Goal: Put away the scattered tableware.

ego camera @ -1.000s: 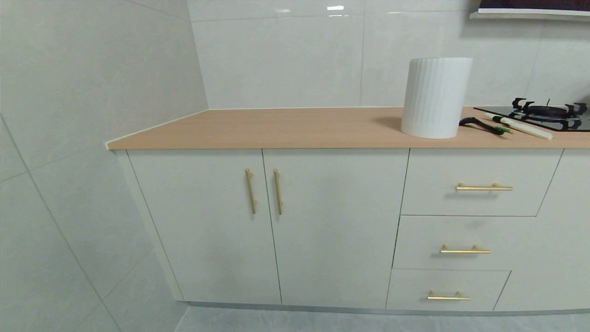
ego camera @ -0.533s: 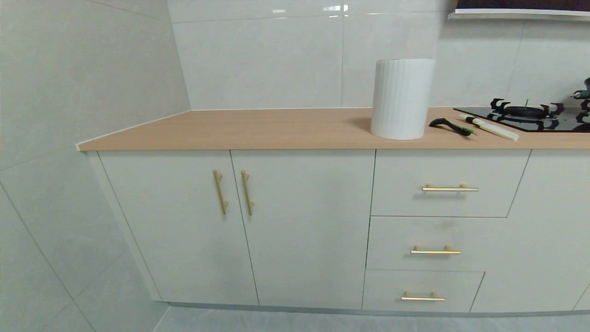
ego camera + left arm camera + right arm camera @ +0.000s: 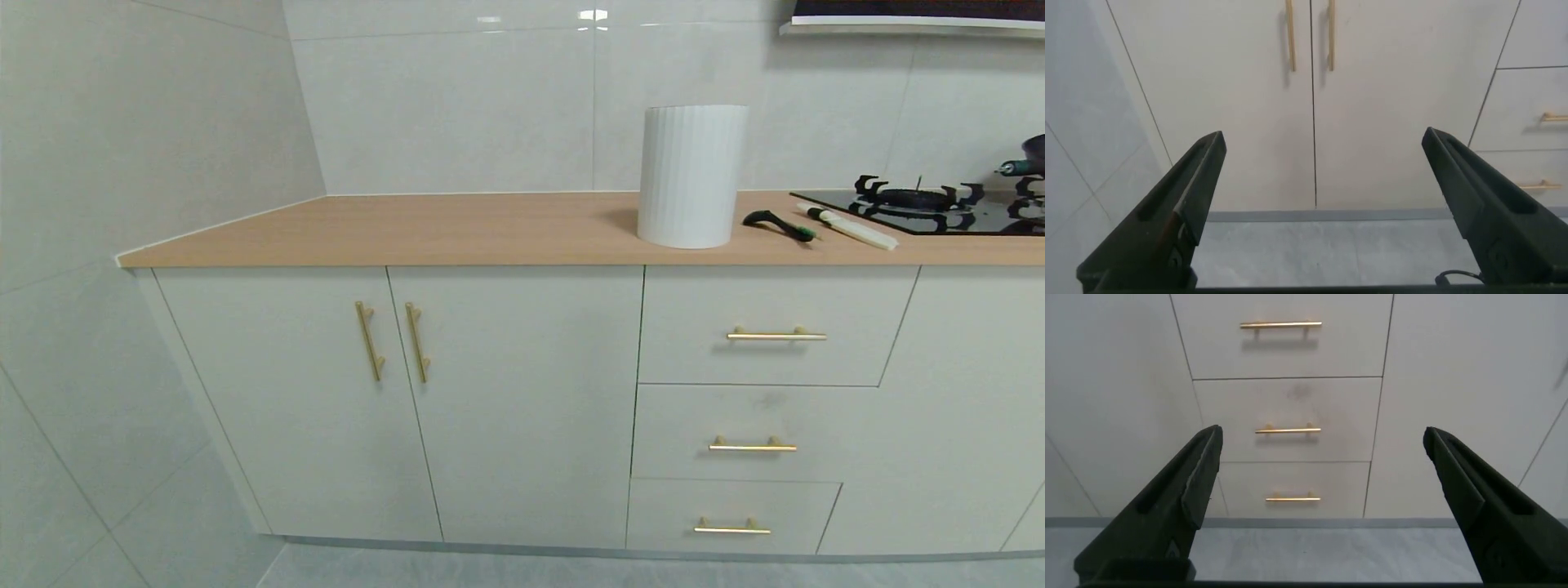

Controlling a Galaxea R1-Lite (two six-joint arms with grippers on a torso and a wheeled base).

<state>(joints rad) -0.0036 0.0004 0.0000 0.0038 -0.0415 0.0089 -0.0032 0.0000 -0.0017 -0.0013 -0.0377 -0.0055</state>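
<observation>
One black utensil (image 3: 777, 224), white utensil (image 3: 851, 228), ribbed canister (image 3: 692, 175)

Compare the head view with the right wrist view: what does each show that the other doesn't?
Head view: the counter with a canister, a black utensil, a white utensil and the stove, plus the cupboard doors. Right wrist view: the right gripper, jaws open, holding nothing. Both: the three drawers with gold handles, and the floor.

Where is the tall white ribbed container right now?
In the head view, the tall white ribbed container stands upright on the wooden countertop, right of centre, with a black-handled utensil lying just to its right.
</observation>
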